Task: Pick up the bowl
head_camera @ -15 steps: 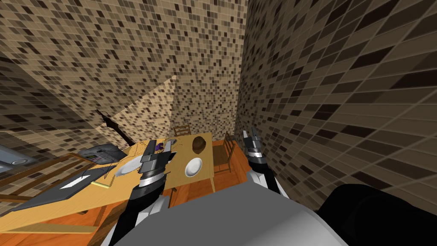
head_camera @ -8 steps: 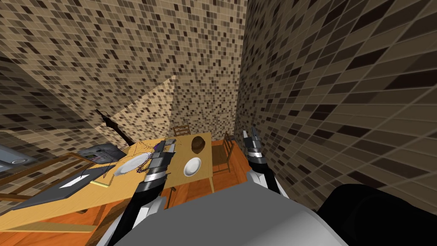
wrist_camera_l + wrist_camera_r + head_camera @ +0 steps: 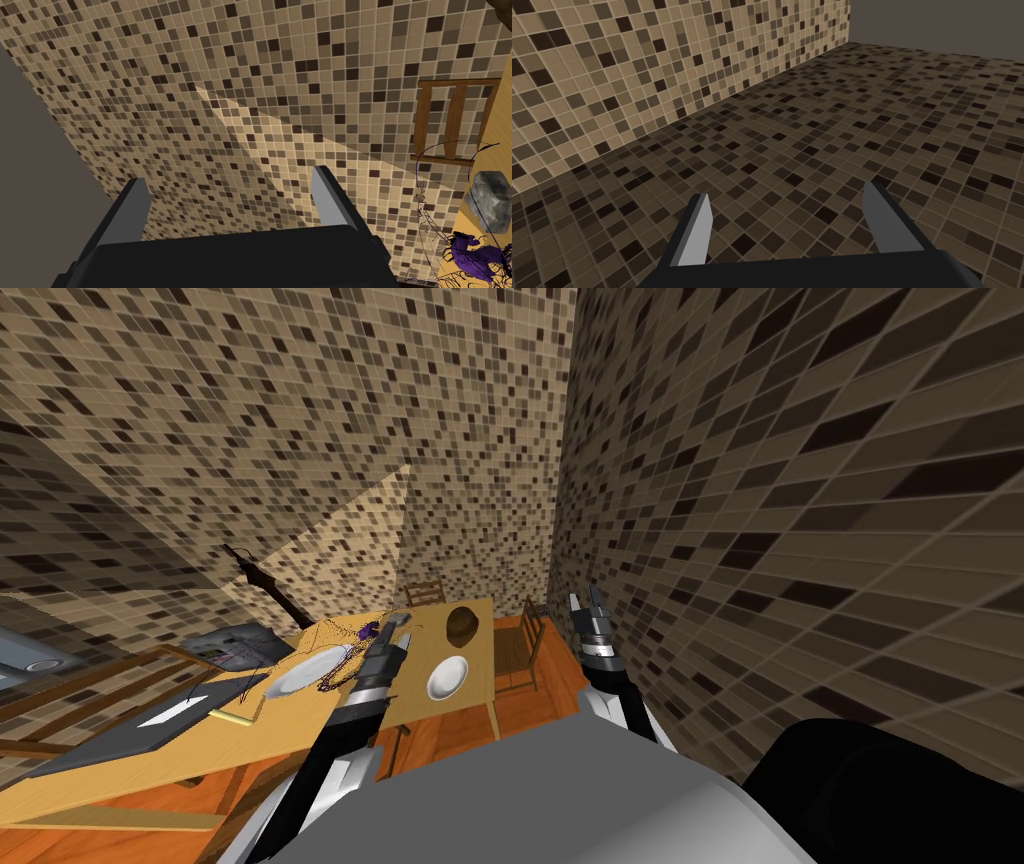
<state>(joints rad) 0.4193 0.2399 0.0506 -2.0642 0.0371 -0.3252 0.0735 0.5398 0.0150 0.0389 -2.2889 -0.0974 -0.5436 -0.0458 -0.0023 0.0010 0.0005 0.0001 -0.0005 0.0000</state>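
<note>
1. The bowl [image 3: 448, 678] is white and shallow. It lies on the wooden bench [image 3: 478, 660], near the edge closest to me and towards the bench's right side.
2. The left claw [image 3: 397, 635] hangs over the bench to the left of the bowl, clear of it. Its fingertips reach farther across the bench than the bowl does. How high it hangs above the wood I cannot tell.
3. In the left wrist view the left claw [image 3: 227, 176] is spread wide with nothing between its fingers.
4. Beyond the bowl lies a brown round thing [image 3: 462, 625]. It may be a second bowl, but I cannot tell.
5. A plate [image 3: 305, 671] lies on the far side of the left arm, not hidden by it.
6. Just past the left fingertips are a grey rock [image 3: 492, 200] and a tangled purple thing [image 3: 470, 252]. The picture's edge cuts off both, and I cannot make out what the purple thing is.
7. A chair [image 3: 450, 120] stands at the bench's far end.
8. The right claw [image 3: 586, 600] is raised by the tiled wall, off the bench's right side. Its fingers are also wide apart and hold nothing [image 3: 788, 191].
</note>
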